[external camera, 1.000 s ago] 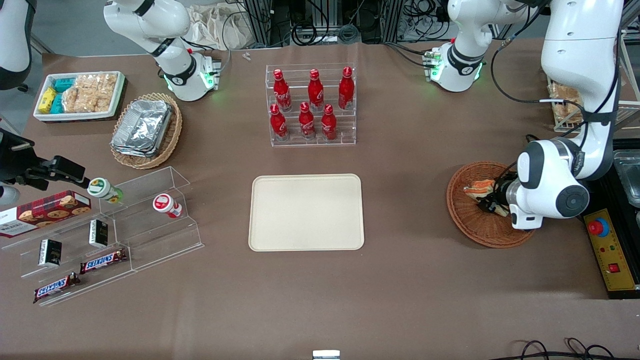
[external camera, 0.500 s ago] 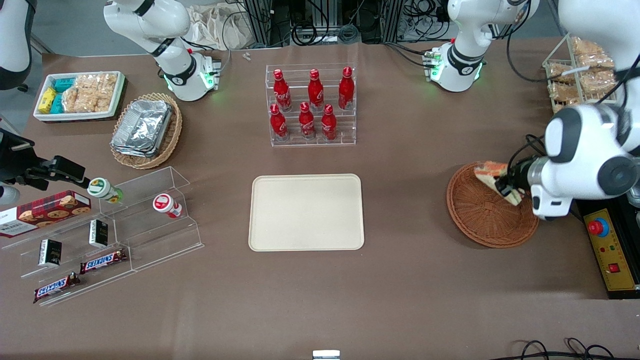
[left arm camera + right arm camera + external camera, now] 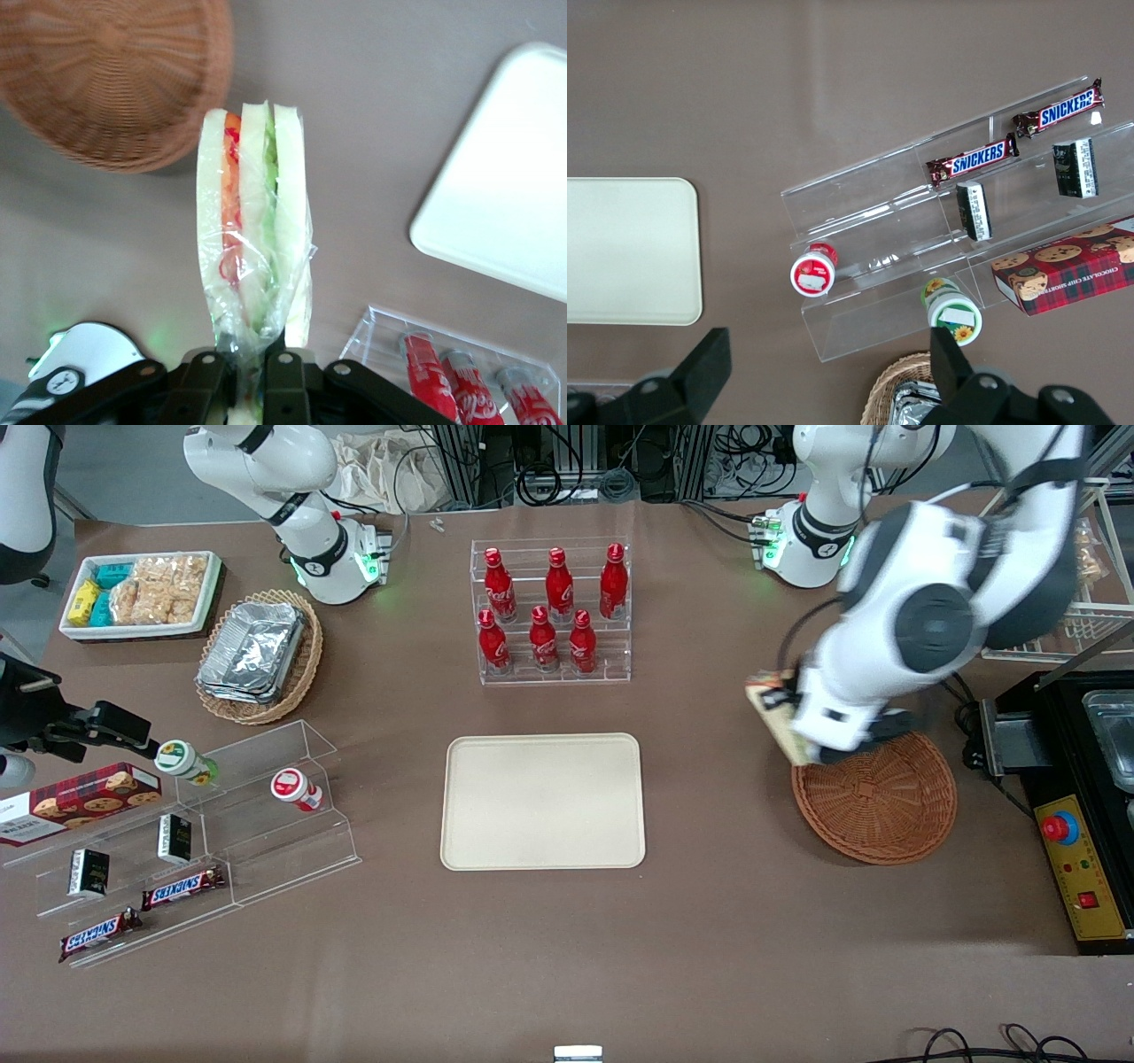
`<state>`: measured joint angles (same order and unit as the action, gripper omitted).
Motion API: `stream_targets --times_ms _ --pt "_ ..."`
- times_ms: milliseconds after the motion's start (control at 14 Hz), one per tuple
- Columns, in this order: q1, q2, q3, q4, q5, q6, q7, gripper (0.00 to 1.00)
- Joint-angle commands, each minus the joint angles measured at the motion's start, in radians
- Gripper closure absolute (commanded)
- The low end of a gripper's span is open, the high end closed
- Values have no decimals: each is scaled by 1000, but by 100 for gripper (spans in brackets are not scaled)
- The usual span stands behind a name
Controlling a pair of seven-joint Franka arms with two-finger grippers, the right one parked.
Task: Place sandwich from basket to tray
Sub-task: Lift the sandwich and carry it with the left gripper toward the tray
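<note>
Carrying sandwich (image 3: 255,230) clear of basket (image 3: 877,802), above bare counter (image 3: 709,921) between basket and tray (image 3: 542,801). End effector (image 3: 251,359) clamped on the wedge's narrow end, fingers (image 3: 283,363) pinching bread and wrap together. Judged light and soft; layers could squash or slide under a hard squeeze, and the clear film looks slippery. A hold across the bread faces, as here, seems safest. Basket now empty.

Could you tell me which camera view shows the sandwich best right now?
The left wrist view: the sandwich fills it, layers visible, clamped in the tool. The front view shows only an edge beside the arm; the right wrist view misses it.
</note>
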<state>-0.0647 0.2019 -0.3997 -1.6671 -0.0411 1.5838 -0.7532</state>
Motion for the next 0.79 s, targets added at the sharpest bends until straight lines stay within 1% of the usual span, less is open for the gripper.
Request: stream_targets --times_ms 0,71,143,214,357,500,571,714 --pt "13 100 -118 47 4 69 47 100" --pt "11 131 -166 53 10 117 55 100" --pt "-18 163 -194 53 39 187 55 100" --pt "-77 210 -194 53 91 261 54 100" --pt "-144 304 -192 56 170 382 45 98" --pt "-159 399 -192 63 226 503 28 98" --pt "-165 434 -191 63 277 543 26 98" --pt "-172 491 -189 88 325 559 23 96"
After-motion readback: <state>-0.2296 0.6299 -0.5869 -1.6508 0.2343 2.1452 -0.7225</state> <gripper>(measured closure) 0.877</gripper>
